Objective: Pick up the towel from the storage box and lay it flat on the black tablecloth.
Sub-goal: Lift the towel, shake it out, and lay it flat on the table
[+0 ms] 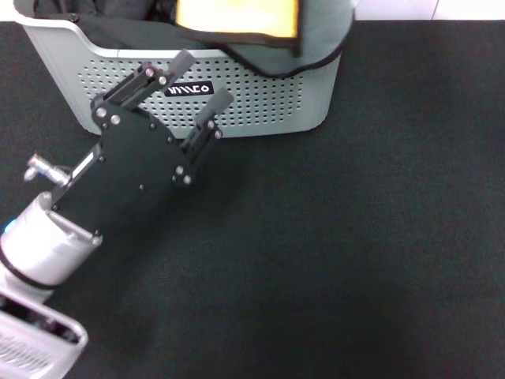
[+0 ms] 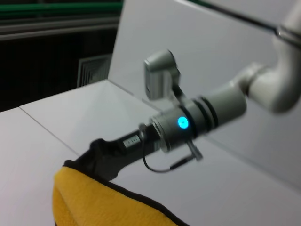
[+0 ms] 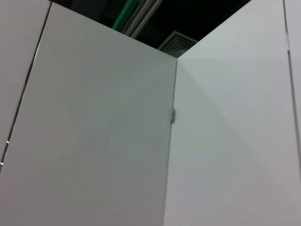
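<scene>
The towel point(image 1: 237, 17) shows its orange-yellow side at the top of the storage box point(image 1: 260, 103), and its grey-teal side hangs over the box's front rim. My left gripper point(image 1: 203, 79) is open and empty. It is raised well above the table in front of the box's front wall, by the logo label, pointing at the box. My right gripper is out of the head view. In the left wrist view it point(image 2: 96, 157) meets the upper edge of the yellow towel point(image 2: 94, 202). The black tablecloth point(image 1: 355, 237) covers the table.
A plain black cloth point(image 1: 95, 12) lies in the left part of the box. White wall panels point(image 3: 117, 141) fill the right wrist view. The tablecloth stretches wide in front of and to the right of the box.
</scene>
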Controlling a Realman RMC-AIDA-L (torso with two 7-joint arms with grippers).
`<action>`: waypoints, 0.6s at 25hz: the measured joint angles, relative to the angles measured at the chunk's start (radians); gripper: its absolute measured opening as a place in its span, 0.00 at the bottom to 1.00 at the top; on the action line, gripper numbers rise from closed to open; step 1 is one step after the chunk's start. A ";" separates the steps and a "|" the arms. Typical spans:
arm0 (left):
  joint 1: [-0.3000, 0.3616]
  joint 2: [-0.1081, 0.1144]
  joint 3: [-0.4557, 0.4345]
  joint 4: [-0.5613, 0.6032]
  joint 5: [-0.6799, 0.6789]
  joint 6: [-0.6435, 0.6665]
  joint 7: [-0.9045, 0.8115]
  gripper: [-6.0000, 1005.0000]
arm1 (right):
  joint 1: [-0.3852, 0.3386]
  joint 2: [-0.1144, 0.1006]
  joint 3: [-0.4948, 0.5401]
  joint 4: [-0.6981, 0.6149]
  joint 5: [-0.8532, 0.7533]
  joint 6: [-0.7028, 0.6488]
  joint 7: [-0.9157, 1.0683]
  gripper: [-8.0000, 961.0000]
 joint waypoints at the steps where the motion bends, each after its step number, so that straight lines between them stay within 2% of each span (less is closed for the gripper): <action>1: -0.005 0.000 0.000 -0.001 -0.012 -0.009 0.030 0.44 | 0.012 0.000 -0.006 0.009 0.008 -0.004 0.000 0.01; 6: -0.024 0.000 -0.009 -0.006 -0.066 -0.037 0.169 0.46 | 0.073 0.000 -0.038 0.062 0.037 -0.011 0.009 0.01; 11: -0.045 0.000 -0.072 -0.052 -0.072 -0.086 0.417 0.46 | 0.093 0.000 -0.070 0.072 0.043 -0.017 0.010 0.01; 15: -0.055 0.000 -0.089 -0.074 -0.072 -0.113 0.571 0.46 | 0.104 0.000 -0.087 0.072 0.068 -0.019 0.010 0.01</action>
